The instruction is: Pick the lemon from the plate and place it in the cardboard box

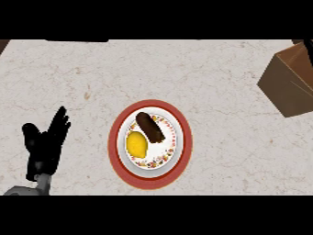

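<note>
We see the lemon (137, 144) lying on the plate (121, 158), left half, just beside a dark brown oblong item (150, 126) that sits diagonally across the upper part. The plate is red-rimmed w/ a floral inner band, mid-counter (84, 73). The cardboard box (291, 85) is at upper right, well apart from it. Our left hand (45, 142) rests at lower left, fingers straight & spread, holding nothing. At the right edge only dark slivers show; can't tell if that's the right hand.

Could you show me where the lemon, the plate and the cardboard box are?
lemon (137, 144), head view, middle of its yellow skin.
plate (120, 124), head view, red rim, upper left.
cardboard box (291, 87), head view, brown side wall.
</note>
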Controlling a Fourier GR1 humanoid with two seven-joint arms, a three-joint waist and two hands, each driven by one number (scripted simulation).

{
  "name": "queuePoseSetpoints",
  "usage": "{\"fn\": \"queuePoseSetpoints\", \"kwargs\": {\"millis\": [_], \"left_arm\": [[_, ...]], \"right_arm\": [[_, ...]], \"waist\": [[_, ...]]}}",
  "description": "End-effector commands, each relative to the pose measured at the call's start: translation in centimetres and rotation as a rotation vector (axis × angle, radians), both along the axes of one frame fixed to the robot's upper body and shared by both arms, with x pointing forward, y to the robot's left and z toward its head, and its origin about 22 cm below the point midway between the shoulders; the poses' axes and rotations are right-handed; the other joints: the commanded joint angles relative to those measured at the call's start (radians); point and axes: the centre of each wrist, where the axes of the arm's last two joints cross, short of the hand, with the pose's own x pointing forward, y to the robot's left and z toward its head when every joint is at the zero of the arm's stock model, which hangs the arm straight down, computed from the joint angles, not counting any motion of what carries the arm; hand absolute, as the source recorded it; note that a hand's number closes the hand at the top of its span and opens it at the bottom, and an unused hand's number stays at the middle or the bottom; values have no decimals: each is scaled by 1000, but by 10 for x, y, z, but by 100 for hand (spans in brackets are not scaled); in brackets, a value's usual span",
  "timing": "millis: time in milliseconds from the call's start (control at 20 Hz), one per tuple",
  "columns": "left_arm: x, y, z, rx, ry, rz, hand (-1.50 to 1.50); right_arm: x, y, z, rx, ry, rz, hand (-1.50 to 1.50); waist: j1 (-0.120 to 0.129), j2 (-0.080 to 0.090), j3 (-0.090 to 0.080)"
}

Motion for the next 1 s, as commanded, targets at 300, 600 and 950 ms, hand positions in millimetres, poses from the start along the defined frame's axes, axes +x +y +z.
{"fn": "queuePoseSetpoints", "kwargs": {"millis": [300,600,950], "left_arm": [[39,-26,84,242,-439,-476,0],[44,-17,81,257,-492,-559,0],[38,4,78,252,-496,-568,0]], "right_arm": [[-1,74,51,-659,-214,391,-150],[22,115,-4,-731,-316,529,-150],[20,165,-5,-1050,-442,642,-150]], "waist": [[18,-29,8],[19,-12,22],[13,-22,21]]}}
